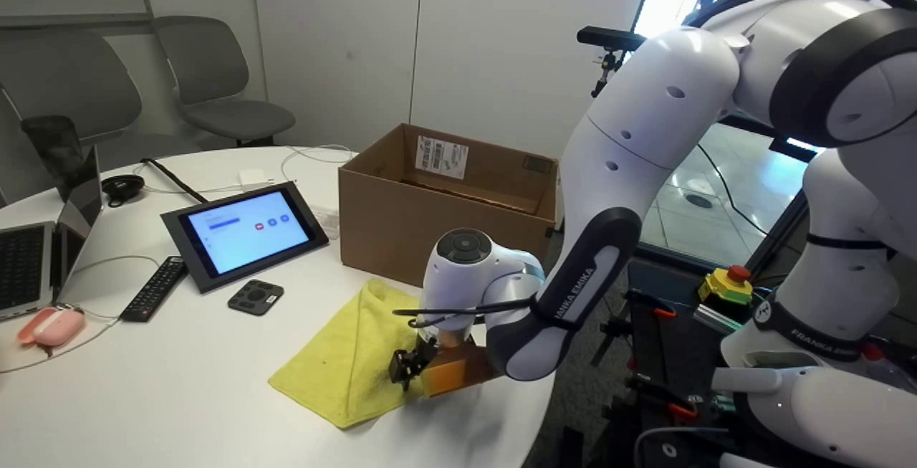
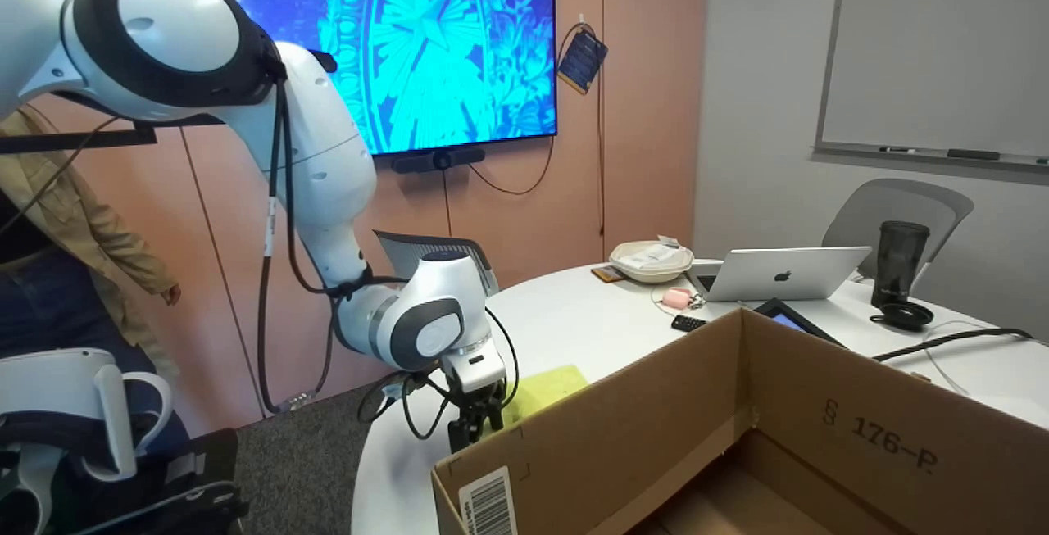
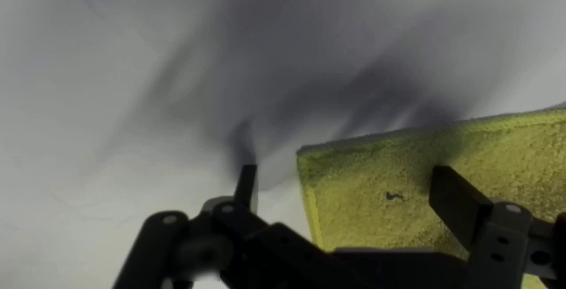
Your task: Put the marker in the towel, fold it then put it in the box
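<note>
Nearest to the wrist camera is the black two-finger gripper [image 3: 346, 169], and its fingers [image 3: 457, 207] stand wide apart: one is over the white, round-edged table [image 1: 193, 382], the other over the yellow fuzzy cloth towel [image 3: 371, 218] near its corner. This towel lies on the table, just beside the open, brown rectangular cardboard box [image 1: 390, 224].
</note>
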Available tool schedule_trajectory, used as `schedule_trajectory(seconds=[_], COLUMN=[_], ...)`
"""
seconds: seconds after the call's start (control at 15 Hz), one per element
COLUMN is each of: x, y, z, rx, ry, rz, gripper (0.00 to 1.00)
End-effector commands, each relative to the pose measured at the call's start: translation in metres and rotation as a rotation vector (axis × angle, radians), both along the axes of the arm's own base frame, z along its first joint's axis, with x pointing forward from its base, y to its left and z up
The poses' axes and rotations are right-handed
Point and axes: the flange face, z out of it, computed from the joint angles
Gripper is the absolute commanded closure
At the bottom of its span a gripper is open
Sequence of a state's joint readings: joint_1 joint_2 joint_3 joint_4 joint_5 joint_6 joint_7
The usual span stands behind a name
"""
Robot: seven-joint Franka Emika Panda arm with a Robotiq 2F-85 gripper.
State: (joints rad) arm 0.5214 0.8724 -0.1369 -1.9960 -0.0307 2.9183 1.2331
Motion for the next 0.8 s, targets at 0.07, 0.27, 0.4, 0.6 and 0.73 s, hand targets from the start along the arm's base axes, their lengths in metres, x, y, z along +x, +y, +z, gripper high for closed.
schedule_trajectory(seconds=[0.07, 0.27, 0.4, 0.6, 0.73], x=[0.006, 0.007, 0.007, 0.006, 0.006], y=[0.005, 0.003, 0.002, 0.004, 0.004], z=[-0.017, -0.015, -0.013, -0.009, -0.005], rx=[0.0, -0.004, -0.004, -0.007, -0.011], ry=[0.03, 0.035, 0.035, 0.03, 0.023], rz=[0.003, -0.006, -0.011, -0.013, -0.015], gripper=[0.0, 0.22, 0.47, 0.62, 0.8])
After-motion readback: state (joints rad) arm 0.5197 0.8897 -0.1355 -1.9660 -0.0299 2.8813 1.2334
